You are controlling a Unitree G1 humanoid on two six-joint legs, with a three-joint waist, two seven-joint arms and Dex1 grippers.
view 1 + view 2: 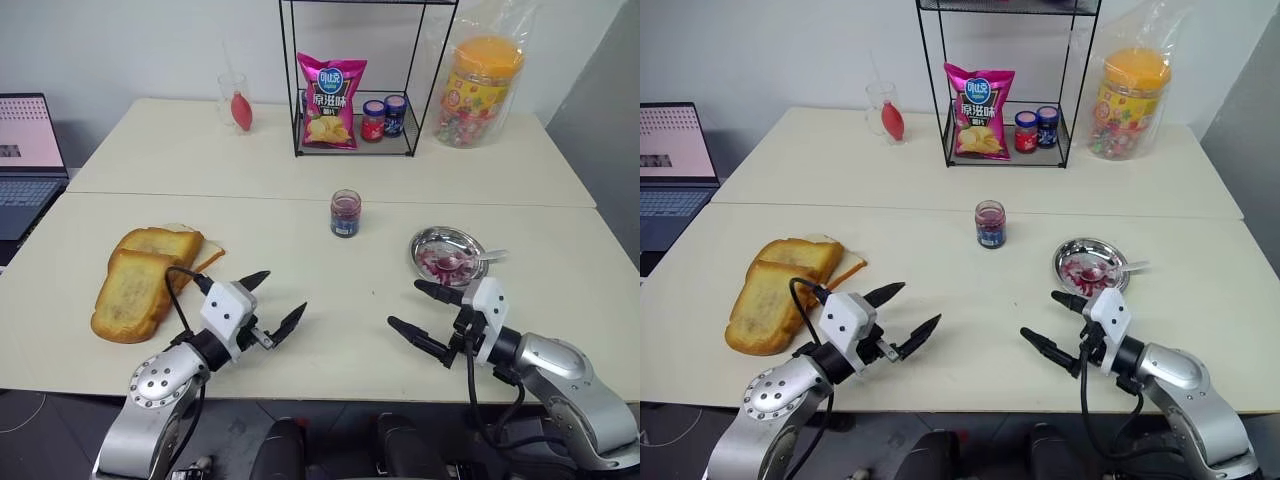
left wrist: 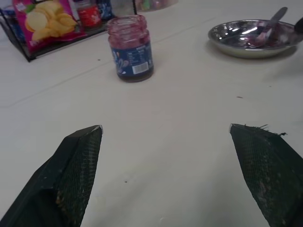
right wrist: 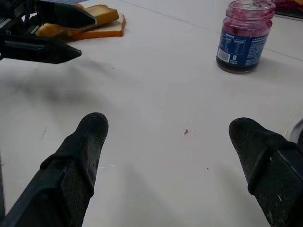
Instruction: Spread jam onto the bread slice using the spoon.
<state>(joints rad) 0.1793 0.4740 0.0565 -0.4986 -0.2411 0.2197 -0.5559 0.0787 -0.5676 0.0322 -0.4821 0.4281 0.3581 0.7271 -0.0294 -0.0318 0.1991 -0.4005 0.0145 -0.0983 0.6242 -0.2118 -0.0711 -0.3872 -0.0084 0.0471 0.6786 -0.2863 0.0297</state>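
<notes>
Surface (image 1: pixel 330 260), pale cream, carries the jam (image 1: pixel 345 213) at centre, bread slice (image 1: pixel 130 295) lower left, spoon (image 1: pixel 470 262) in a metal dish (image 1: pixel 447 252) right; left end effector (image 1: pixel 270 302) and right end effector (image 1: pixel 425 311) gape wide, empty.

On the pale cream table (image 1: pixel 300 225) sits a small clear glass jar of dark purple-red jam (image 1: pixel 345 214) mid-surface. Right of it, a round metal dish (image 1: pixel 447 254) smeared with jam. Toast slices (image 1: pixel 145 280) lie stacked at the left. Far back stands a black wire rack (image 1: pixel 360 80), beside a clear glass cup (image 1: pixel 234 100).
</notes>
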